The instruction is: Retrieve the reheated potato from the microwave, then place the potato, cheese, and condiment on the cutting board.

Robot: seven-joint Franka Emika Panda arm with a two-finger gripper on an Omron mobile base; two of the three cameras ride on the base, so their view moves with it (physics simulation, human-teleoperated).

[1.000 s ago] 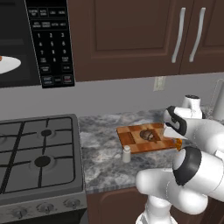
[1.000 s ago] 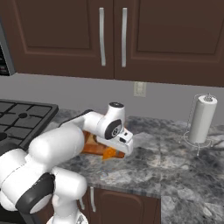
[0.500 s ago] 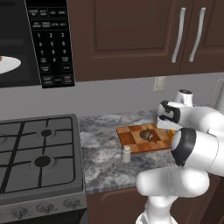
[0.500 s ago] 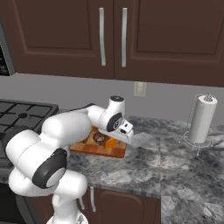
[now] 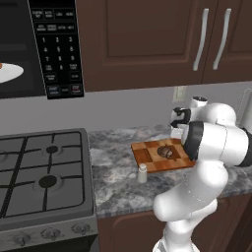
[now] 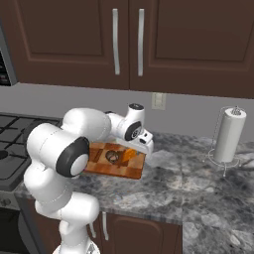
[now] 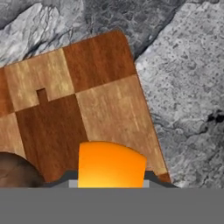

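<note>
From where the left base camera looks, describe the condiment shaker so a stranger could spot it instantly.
Start at the stove and move right onto the grey stone counter. Just off the near left corner of the cutting board stands the condiment, upright on the stone. It is small, off-white and cylindrical, unlike the dark brown potato lying on the board.
</note>
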